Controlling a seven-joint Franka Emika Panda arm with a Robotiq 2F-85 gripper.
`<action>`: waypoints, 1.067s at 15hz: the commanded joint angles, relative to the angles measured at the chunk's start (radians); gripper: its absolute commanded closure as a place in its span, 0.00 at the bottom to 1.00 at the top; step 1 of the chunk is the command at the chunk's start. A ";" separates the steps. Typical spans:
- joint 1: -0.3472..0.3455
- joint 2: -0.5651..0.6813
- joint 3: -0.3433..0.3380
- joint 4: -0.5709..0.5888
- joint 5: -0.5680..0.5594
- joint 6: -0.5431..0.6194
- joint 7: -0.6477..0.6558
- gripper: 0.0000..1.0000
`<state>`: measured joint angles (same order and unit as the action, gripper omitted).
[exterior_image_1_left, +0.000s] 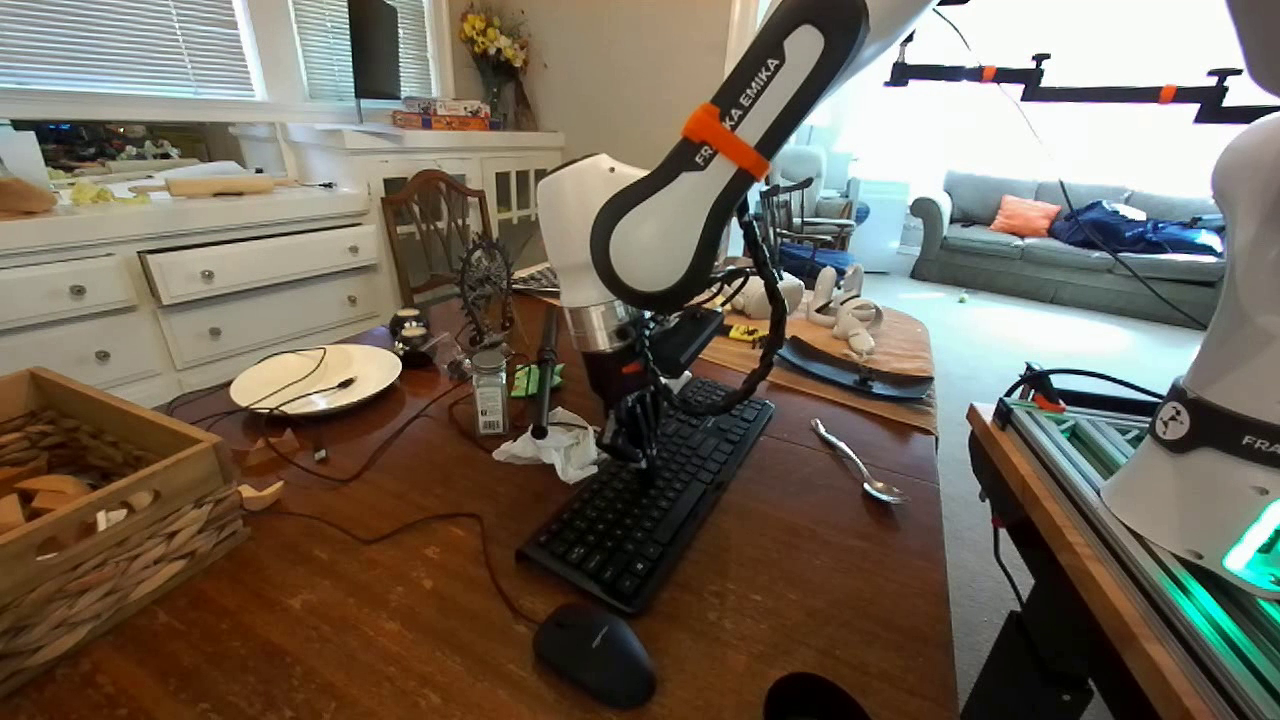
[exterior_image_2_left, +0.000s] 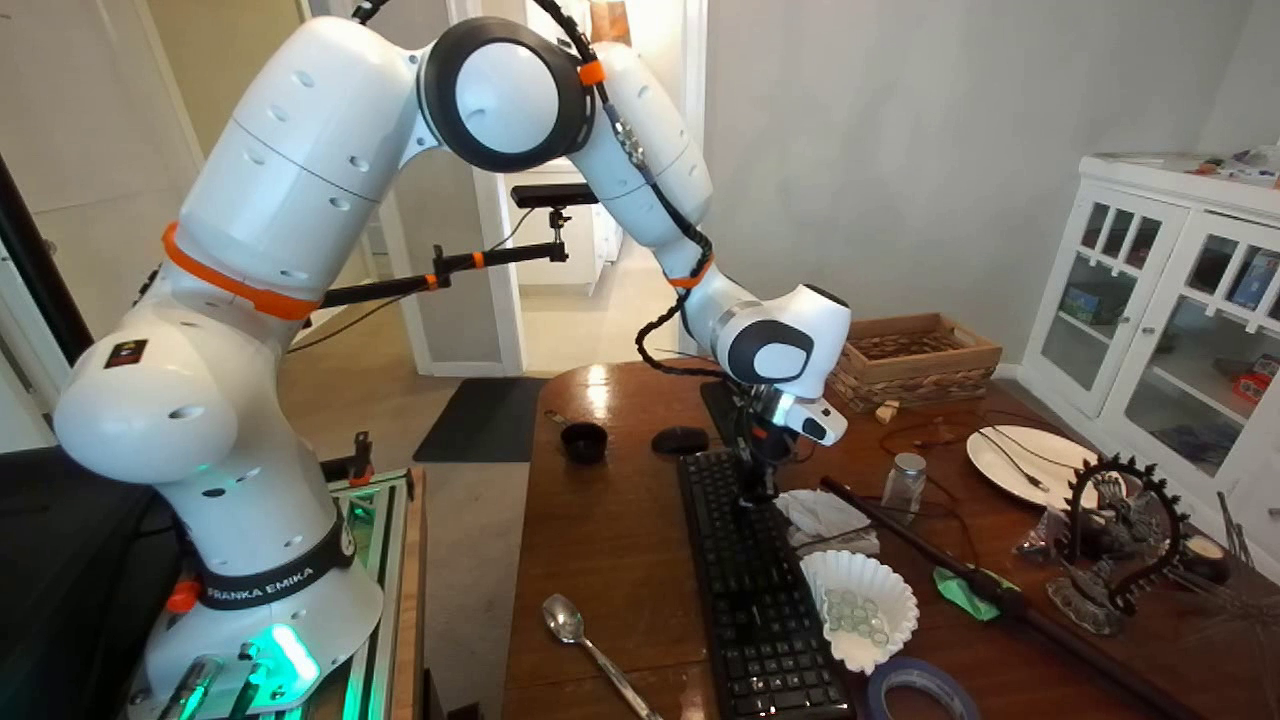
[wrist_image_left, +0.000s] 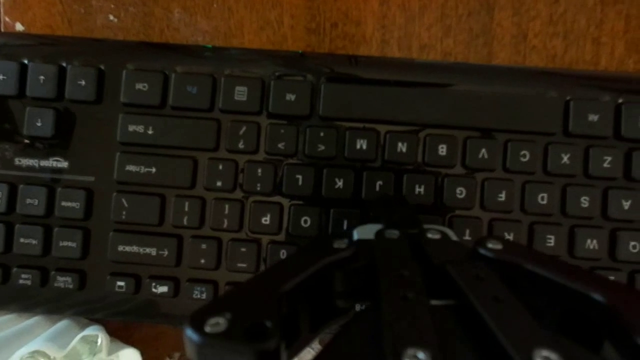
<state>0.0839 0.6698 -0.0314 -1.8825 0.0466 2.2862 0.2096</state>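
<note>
A white robot arm (exterior_image_1_left: 690, 215) extended down from the top of the frame over a black keyboard (exterior_image_1_left: 665, 505), which lay diagonally across the center of a dark wooden table (exterior_image_1_left: 400, 620). The arm's gripper (exterior_image_1_left: 645, 466) had its 2 fingers pressed together, tips pointed down at the middle of the keys; whether they touched could not be told. In the wrist view, the joined tips showed right of center, covering keys between I and T, with the lettering upside down.

A black mouse (exterior_image_1_left: 595, 655) sat at bottom center, just beside the keyboard's lower end. A crumpled white cloth or paper (exterior_image_1_left: 560, 450) lay along its left edge, near a clear jar (exterior_image_1_left: 490, 400), while a metal spoon (exterior_image_1_left: 848, 455) rested at right. A white plate (exterior_image_1_left: 330, 365) occupied the left of the frame, near a wooden basket (exterior_image_1_left: 190, 540) at the edge.

In an exterior view, a white fluted bowl (exterior_image_2_left: 870, 570) holding clear glass pieces stood at lower right, near a roll of blue tape (exterior_image_2_left: 920, 672) at the bottom edge.
</note>
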 joint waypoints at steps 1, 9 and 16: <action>-0.003 0.023 0.007 0.017 -0.010 0.008 -0.013 1.00; 0.001 0.000 0.006 0.000 -0.009 -0.001 -0.015 1.00; 0.016 -0.085 -0.003 -0.062 -0.002 -0.039 0.047 1.00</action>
<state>0.0918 0.6340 -0.0302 -1.8992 0.0466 2.2760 0.2109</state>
